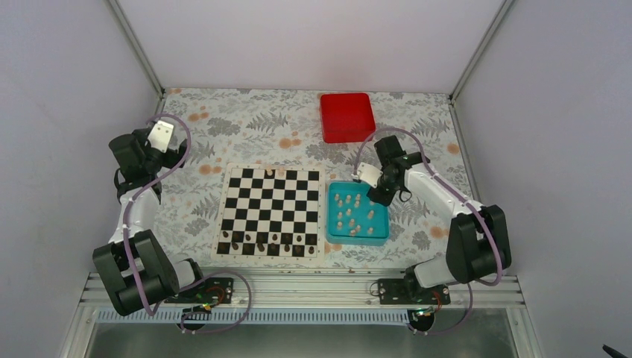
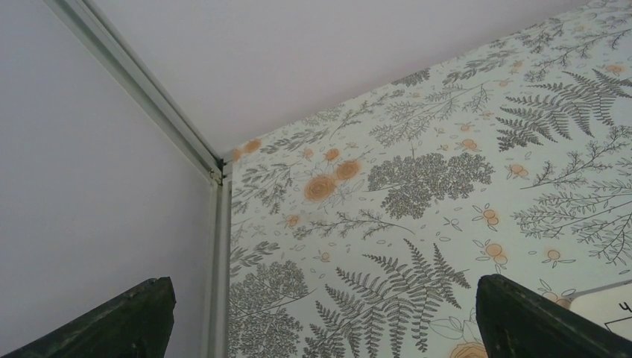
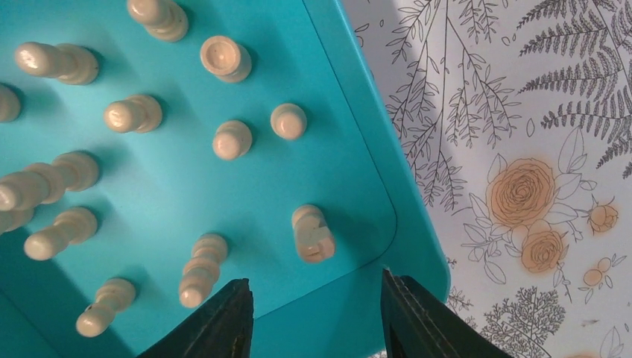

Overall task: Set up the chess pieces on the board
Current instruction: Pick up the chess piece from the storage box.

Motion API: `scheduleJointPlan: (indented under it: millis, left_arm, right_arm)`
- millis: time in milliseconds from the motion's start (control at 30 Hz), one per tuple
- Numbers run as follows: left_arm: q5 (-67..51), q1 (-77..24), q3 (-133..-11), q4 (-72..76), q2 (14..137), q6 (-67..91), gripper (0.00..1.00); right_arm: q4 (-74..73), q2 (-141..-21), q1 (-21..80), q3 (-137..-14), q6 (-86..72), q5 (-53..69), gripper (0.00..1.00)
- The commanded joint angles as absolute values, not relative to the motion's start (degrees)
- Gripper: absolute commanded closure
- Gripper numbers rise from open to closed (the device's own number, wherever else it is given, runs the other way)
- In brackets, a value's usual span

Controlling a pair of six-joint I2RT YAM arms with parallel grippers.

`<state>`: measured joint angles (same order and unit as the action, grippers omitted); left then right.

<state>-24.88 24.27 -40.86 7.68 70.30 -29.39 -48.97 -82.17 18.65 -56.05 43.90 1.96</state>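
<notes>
Over the tray's (image 3: 417,246) far right corner the right gripper (image 3: 314,287) hangs half open and empty, its jaws just short of a cream piece (image 3: 313,233). To lift it cleanly, I judge it should centre on that piece, descend clear of the neighbours and close low on the stem. Most cream pieces (image 1: 354,212) stand in the tray, right of the board (image 1: 272,211). Far left, the left gripper (image 2: 322,282) is wide open, holding nothing. Only the top view shows dark pieces (image 1: 261,240) on the board's near row; only the right wrist view shows the jaw gap.
</notes>
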Motion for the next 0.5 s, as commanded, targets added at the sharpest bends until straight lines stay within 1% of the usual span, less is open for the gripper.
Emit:
scheduleJointPlan:
  millis: [0,200,467]
  left_arm:
    - [-24.6,24.4,-39.7,7.6,69.2,-30.2,0.00]
    - [-24.3,24.4,-39.6,7.7,69.3,-30.4,0.00]
    - [-25.0,24.4,-39.7,7.8,69.8,-30.6,0.00]
  right_arm:
    - [-46.8,-83.8,18.4,-55.9,43.9,1.4,0.56]
    - [-46.9,-85.9,18.2,-56.2,43.6,2.5,0.59]
    - [-46.2,-88.7,18.2,-55.2,43.2,1.6,0.60]
